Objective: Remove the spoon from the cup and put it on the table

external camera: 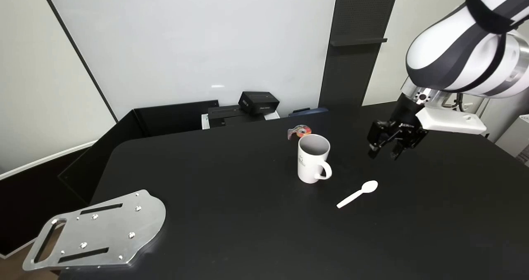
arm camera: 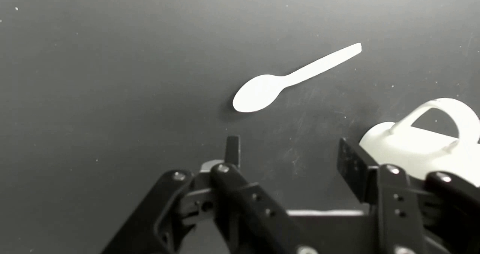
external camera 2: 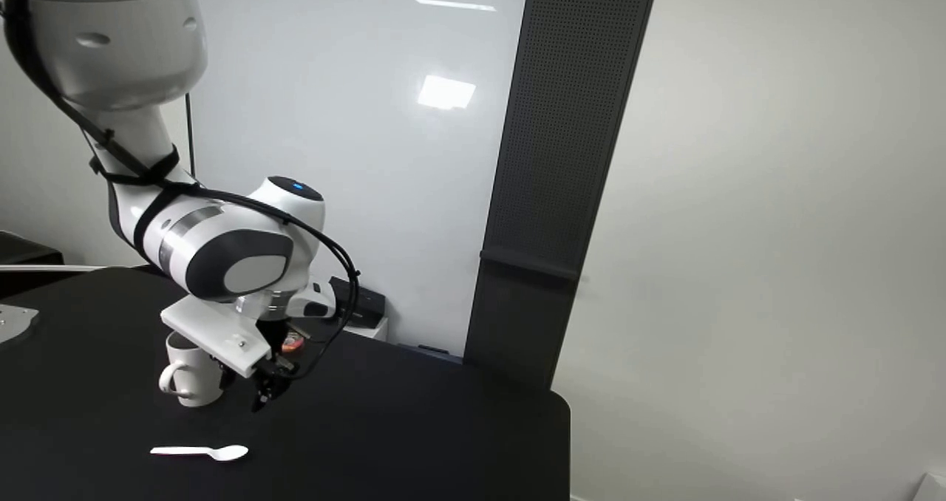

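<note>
The white spoon [external camera: 367,188] lies flat on the black table [external camera: 231,214], beside the cup and apart from it. It also shows in an exterior view [external camera 2: 222,453] and in the wrist view [arm camera: 260,92]. The white cup [external camera: 309,164] stands upright with its handle toward the spoon's side; it shows partly behind the arm in an exterior view [external camera 2: 198,379] and at the right edge of the wrist view [arm camera: 416,149]. My gripper [external camera: 384,153] is open above the table. In the wrist view its fingers [arm camera: 287,145] are apart with nothing between them; the spoon lies beyond the fingertips.
A tape dispenser [external camera: 303,131] lies behind the cup. A grey metal plate with holes [external camera: 109,226] lies at the table's near left corner in an exterior view. Black boxes [external camera: 259,102] stand at the back edge by the whiteboard [external camera: 190,40].
</note>
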### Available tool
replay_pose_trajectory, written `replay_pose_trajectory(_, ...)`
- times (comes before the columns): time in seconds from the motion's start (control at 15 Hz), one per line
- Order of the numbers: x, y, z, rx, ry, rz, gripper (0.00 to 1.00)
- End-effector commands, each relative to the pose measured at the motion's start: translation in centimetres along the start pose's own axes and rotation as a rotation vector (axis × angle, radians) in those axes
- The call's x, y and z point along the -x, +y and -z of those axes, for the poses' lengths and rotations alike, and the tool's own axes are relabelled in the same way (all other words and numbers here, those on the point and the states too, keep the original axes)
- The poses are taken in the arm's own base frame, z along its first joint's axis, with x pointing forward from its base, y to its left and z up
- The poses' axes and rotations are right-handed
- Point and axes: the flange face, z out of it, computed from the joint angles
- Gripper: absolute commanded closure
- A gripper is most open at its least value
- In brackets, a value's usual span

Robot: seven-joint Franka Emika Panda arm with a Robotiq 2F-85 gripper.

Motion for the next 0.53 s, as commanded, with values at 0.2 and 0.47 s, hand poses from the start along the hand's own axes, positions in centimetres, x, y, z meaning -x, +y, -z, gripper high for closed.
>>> replay_pose_trajectory(0.2,-0.1,-3.5,2.3,0.161,0.061,0.071,0.00)
replay_pose_trajectory(0.47,-0.4,-3.8,1.6,0.144,0.051,0.094,0.00)
